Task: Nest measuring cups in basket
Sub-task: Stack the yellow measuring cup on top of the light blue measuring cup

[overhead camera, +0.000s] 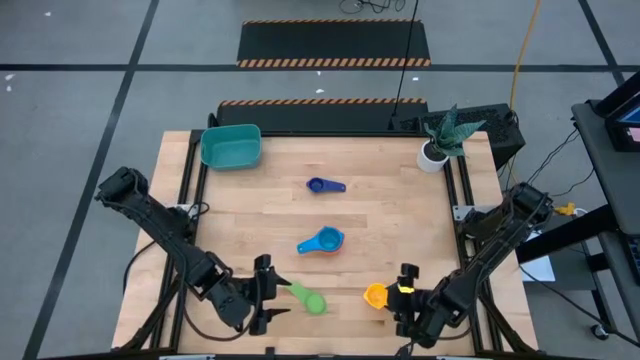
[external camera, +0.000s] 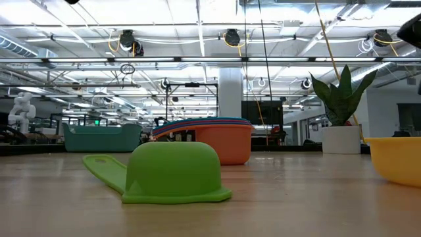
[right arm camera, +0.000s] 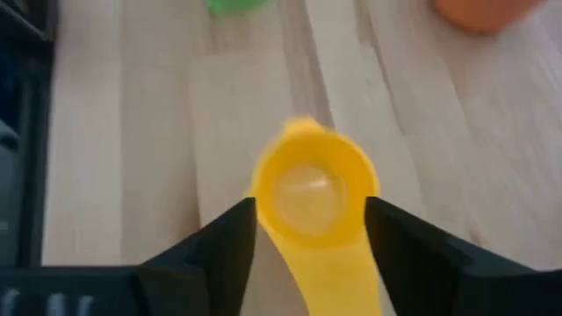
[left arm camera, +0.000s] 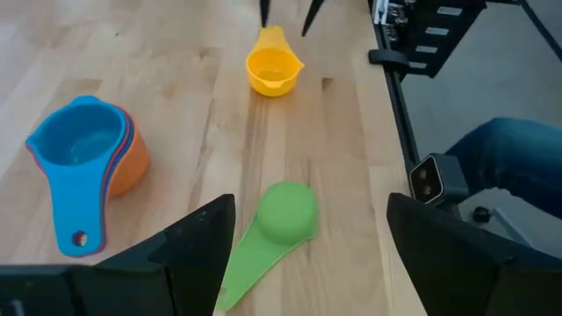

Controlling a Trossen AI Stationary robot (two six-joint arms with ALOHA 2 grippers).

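Note:
The teal basket (overhead camera: pixel 232 147) stands at the table's far left corner. A dark blue measuring cup (overhead camera: pixel 325 185) lies alone at mid-table. Nearer, several cups sit nested, blue on top and orange at the bottom (overhead camera: pixel 322 242) (left arm camera: pixel 83 149). A green cup (external camera: pixel 172 172) (left arm camera: pixel 288 211) lies upside down, rim on the table, its handle toward my left gripper (overhead camera: pixel 266 300) (left arm camera: pixel 312 204). That gripper is open and hovers just short of the green cup. A yellow cup (overhead camera: pixel 376 295) (right arm camera: pixel 314 189) stands mouth up. My right gripper (overhead camera: pixel 407 290) (right arm camera: pixel 309 205) is open above its handle.
A white pot with a spiky plant (overhead camera: pixel 437 150) stands at the table's far right corner. A person's leg in jeans (left arm camera: pixel 500 158) shows beyond the table's near edge. Bare wood lies between the basket and the cups.

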